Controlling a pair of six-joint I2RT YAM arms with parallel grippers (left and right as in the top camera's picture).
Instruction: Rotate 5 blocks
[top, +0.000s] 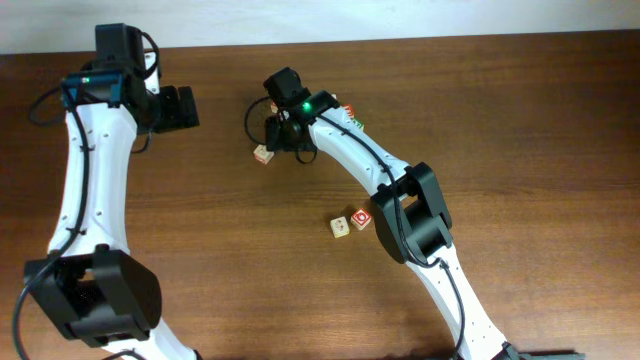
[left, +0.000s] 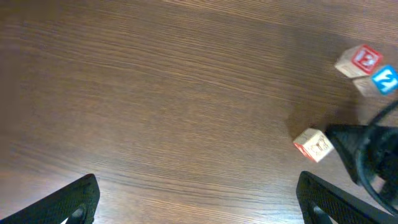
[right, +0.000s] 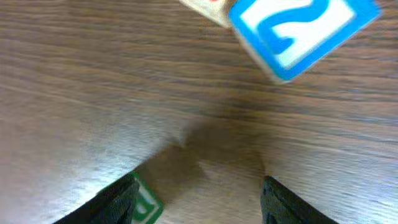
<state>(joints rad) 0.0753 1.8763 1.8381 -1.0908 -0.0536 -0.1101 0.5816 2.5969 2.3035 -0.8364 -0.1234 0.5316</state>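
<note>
"Blocks: how many show?"

"Overhead, at least six cubes lie on the bench (top: 200, 230). A pale block (top: 263, 154) is just beside the right tool (top: 283, 135), a touching pair lies nearer the middle, and a red cube and a green cube (top: 351, 115) are half hidden by the right arm (top: 345, 142)."

"And the pair?"

"From overhead it is one lettered block touching one red-framed block (left: 361, 60). The pale block sits nearer the left wrist camera, with a red side showing."

"Right tool?"

"Its two fingers are parted with bare wood between them, gripping nothing — though one green-printed corner (right: 147, 208) sits against the inner side of one finger. I cannot tell whether that corner belongs to the pale block."

"Left tool (left: 198, 186)?"

"Spread wide and holding nothing — it hangs over bare bench, left of every cube and apart from them."
</note>
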